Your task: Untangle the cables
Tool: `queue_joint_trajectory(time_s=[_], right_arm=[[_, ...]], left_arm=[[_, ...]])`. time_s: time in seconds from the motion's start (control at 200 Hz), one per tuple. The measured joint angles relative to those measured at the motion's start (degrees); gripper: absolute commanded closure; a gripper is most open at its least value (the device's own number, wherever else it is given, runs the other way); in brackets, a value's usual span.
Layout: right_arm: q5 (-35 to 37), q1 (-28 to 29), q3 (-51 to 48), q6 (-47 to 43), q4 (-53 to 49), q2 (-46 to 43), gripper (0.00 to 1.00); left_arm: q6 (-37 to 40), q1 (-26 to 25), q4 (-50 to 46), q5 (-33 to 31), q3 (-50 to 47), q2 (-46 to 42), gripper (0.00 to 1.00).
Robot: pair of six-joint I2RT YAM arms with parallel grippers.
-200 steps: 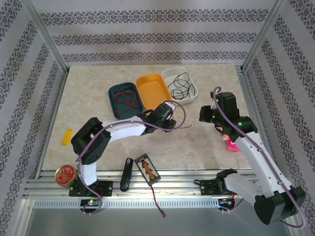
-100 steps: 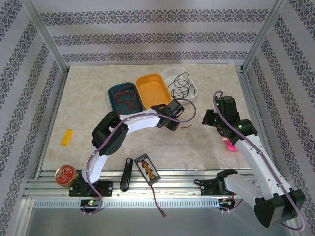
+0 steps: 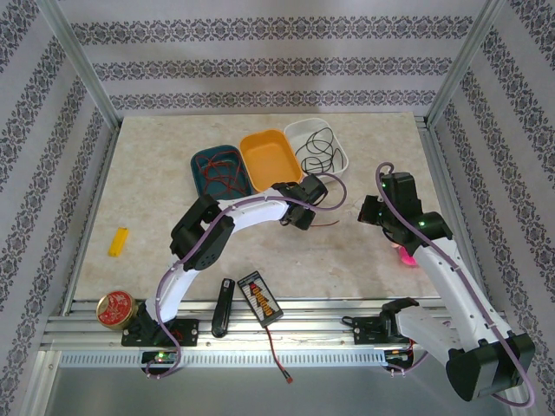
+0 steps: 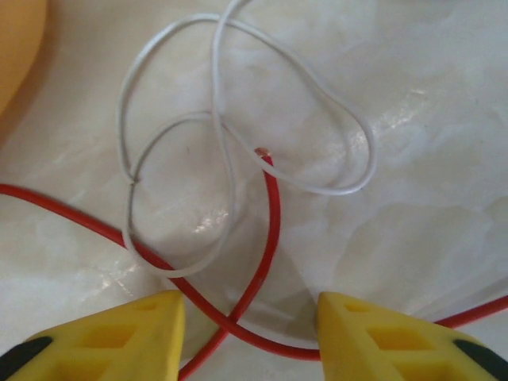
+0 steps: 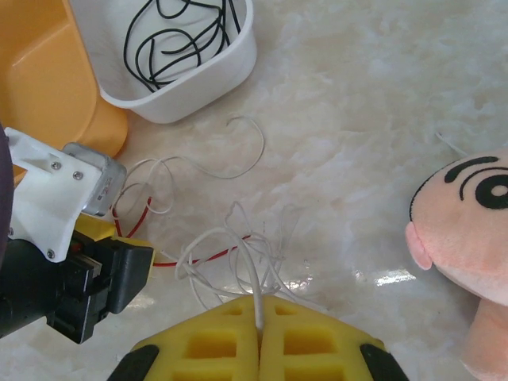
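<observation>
Just in front of the orange tray (image 3: 270,156), a white cable (image 4: 215,87) and a red cable (image 4: 275,214) lie crossed on the desk (image 3: 147,182). The left gripper (image 4: 250,317) has its jaws apart, astride the red one. The right gripper (image 5: 259,317) has its jaws closed on the white cable. A pink plush toy (image 5: 460,230) lies just beside the right gripper, and a black cable (image 3: 315,149) sits in the white tray (image 5: 198,95).

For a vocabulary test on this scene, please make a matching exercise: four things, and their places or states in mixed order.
1. black cable
2. white cable
3. yellow block
4. left hand

a. pinched in the right hand
b. on the left part of the table
c. in the white tray
d. open over a red cable

Pairs: 1-c, 2-a, 3-b, 4-d
</observation>
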Motion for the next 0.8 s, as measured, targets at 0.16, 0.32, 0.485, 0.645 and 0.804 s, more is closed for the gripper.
queue_joint_trajectory(time_s=[0.16,0.32,0.485,0.645,0.804], right_arm=[[0.0,0.0,-0.3,0.2,0.4,0.0,0.97],[0.0,0.0,-0.5,0.2,1.5,0.0,0.96],[-0.3,0.0,-1.1,0.6,2.3,0.9,0.96],[-0.7,-0.4,-1.1,1.0,2.9,1.2,0.96],[-2.4,-0.4,-1.8,1.3,5.3,2.1,0.96]], left_arm=[[-0.2,0.0,0.9,1.1,-1.3,-0.6,0.61],[-0.1,-0.6,1.7,1.6,-3.3,-1.8,0.71],[0.0,-1.5,1.7,3.9,-6.0,-3.8,0.80],[-0.4,-2.8,1.2,5.6,-8.5,-5.7,0.89],[-1.4,-3.8,0.2,5.5,-10.9,-7.7,1.00]])
